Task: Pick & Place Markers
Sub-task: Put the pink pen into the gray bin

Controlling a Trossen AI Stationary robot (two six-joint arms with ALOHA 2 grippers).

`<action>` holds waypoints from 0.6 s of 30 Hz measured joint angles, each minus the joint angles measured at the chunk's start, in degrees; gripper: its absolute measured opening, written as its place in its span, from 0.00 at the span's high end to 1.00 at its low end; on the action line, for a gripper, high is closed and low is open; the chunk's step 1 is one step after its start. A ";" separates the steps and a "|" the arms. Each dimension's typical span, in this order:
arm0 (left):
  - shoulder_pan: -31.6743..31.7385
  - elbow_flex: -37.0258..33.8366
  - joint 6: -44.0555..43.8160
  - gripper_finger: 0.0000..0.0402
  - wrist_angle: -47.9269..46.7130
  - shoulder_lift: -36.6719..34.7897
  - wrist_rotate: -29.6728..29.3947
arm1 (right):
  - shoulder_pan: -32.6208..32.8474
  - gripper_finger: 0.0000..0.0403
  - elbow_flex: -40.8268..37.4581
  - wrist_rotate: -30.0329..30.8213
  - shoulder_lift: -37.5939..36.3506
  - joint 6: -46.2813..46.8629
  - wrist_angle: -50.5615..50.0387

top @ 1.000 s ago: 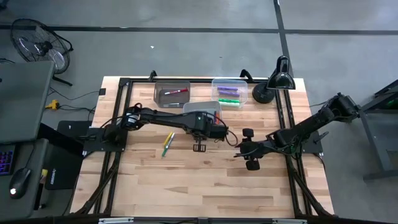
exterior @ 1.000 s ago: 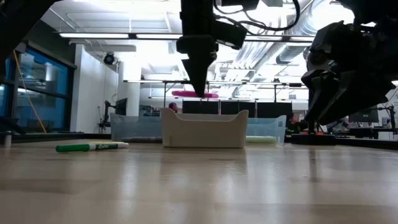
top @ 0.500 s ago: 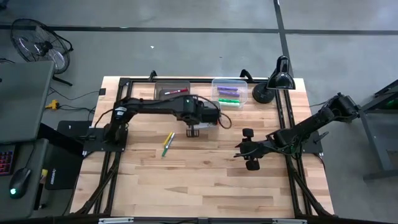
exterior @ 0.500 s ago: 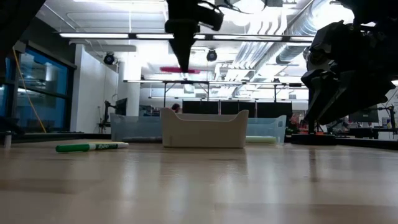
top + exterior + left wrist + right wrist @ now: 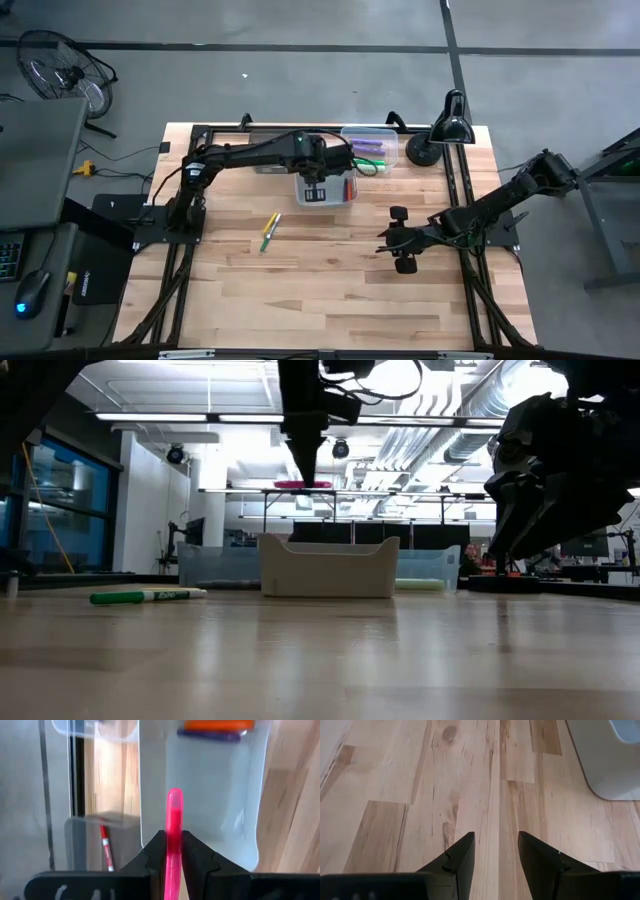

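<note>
My left gripper (image 5: 304, 472) hangs over the white bin (image 5: 326, 187) (image 5: 328, 568), shut on a pink marker (image 5: 174, 815). An orange marker (image 5: 216, 725) and a purple one (image 5: 212, 735) lie at one end of that bin. Behind it, a grey bin (image 5: 277, 149) holds a red marker (image 5: 105, 851), and a clear bin (image 5: 368, 146) holds purple and green markers. A green marker (image 5: 145, 597) and a yellow one (image 5: 271, 230) lie on the wood. My right gripper (image 5: 495, 852) hovers open over bare table at the right. My left gripper pinches the pink marker near its middle (image 5: 303, 484) between its two fingers. The fingers come from above, pointing steeply down, and lie across the marker. The marker sits level, lifted clear above the white bin's open top.
A black desk lamp (image 5: 443, 130) stands at the far right corner. Black frame rails (image 5: 460, 190) run along the table's sides. Bare wood lies across the near half of the table (image 5: 330, 290).
My left gripper has carried the pink marker up and toward the table's far edge, from above the table's middle to above the white bin. It stays shut and the marker stays level.
</note>
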 joint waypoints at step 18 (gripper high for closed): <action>3.50 -7.41 4.31 0.91 11.35 0.07 13.09 | 0.11 0.65 0.00 1.33 -4.10 -3.00 0.61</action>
